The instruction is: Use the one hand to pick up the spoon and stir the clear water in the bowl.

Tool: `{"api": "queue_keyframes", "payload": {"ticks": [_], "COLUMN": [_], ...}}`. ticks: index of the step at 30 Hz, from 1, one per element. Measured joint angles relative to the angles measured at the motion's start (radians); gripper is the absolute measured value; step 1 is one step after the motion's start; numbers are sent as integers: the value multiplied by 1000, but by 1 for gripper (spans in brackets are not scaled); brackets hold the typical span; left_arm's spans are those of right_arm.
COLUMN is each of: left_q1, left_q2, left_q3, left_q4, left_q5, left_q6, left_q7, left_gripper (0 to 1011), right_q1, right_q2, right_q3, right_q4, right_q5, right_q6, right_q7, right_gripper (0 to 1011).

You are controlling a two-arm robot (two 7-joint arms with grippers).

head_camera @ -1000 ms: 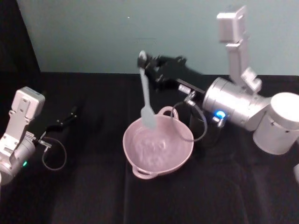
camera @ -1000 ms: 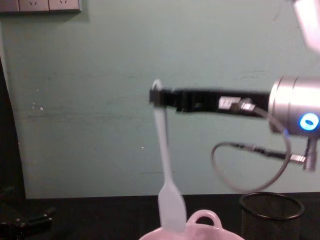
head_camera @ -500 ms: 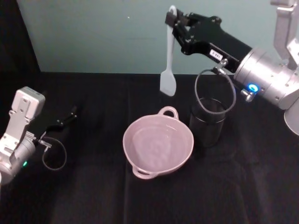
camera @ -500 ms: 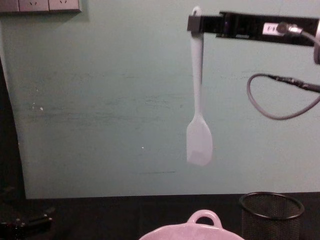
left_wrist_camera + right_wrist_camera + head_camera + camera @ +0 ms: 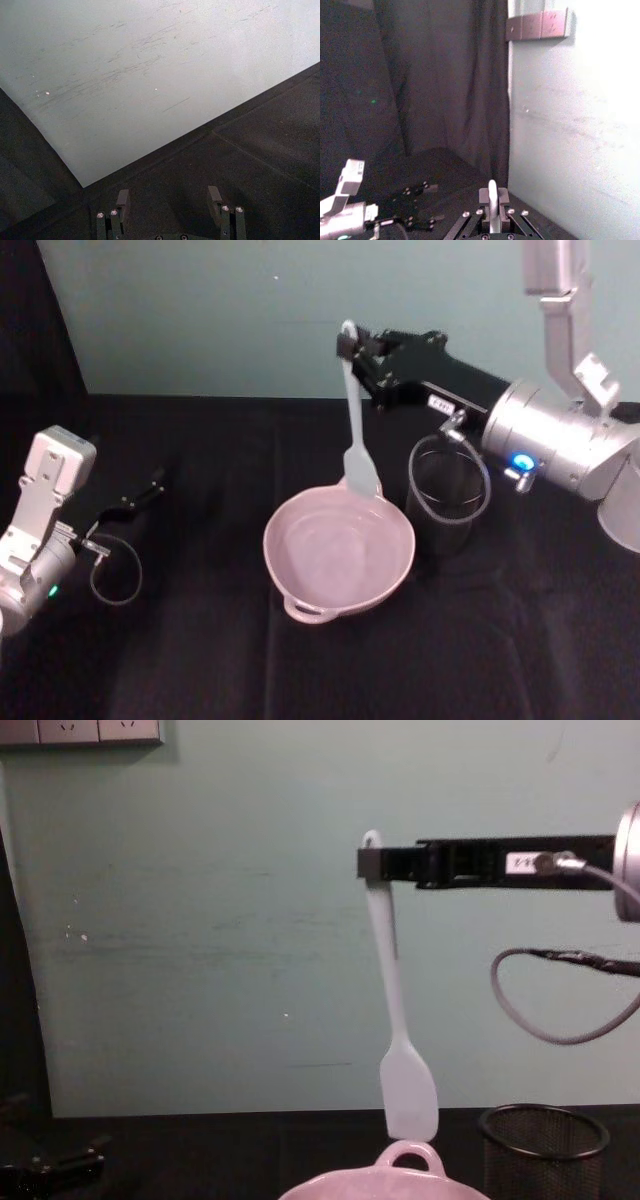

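One long slim white plastic spoon (image 5: 354, 420) with a flat squarish head hangs nearly upright from the black slim two-finger right gripper (image 5: 352, 348), whose fingers are pinched on the handle just below its hole; in the chest view the same right gripper (image 5: 372, 863) reaches in level from the 3 o'clock edge and the spoon (image 5: 396, 1010) dangles with its head just above the bowl's loop handle, not in the water. One pale pink round bowl (image 5: 338, 551) of clear water sits on the black cloth-covered table (image 5: 200, 660) near the centre of the head view, one small loop handle on its rim at 6 o'clock and another at 12 o'clock, behind the spoon head; the bowl's rim (image 5: 384, 1182) shows at the 6 o'clock edge of the chest view. One black wire-mesh cup (image 5: 446, 496) stands just beside the bowl at its 3 o'clock, also seen in the chest view (image 5: 543, 1147). The gripper carries one small white label (image 5: 528, 862) with dark writing too small to read, and its silver cylindrical wrist (image 5: 545, 435) shows one blue glowing ring. The small dark left gripper (image 5: 152, 483) rests at 9 o'clock, well apart from the bowl, its two fingers (image 5: 123, 198) spread with nothing between them.
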Motion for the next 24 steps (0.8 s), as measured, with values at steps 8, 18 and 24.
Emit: {"api": "queue_keyframes", "payload": {"ticks": [8, 18, 24], "left_q1": [0, 0, 0], "left_q2": [0, 0, 0], "left_q3": [0, 0, 0], "left_q4": [0, 0, 0], "left_q5": [0, 0, 0], "left_q6": [0, 0, 0], "left_q7": [0, 0, 0], "left_gripper": [1011, 1011, 1011], "right_q1": [-34, -98, -133], "right_q2": [28, 79, 65], "right_q3": [76, 178, 213], "right_q4": [-45, -64, -6], "right_q5": [4, 26, 77], "right_q6": [-44, -54, -80], "right_q7": [-39, -66, -58], "right_gripper": [110, 110, 110]}}
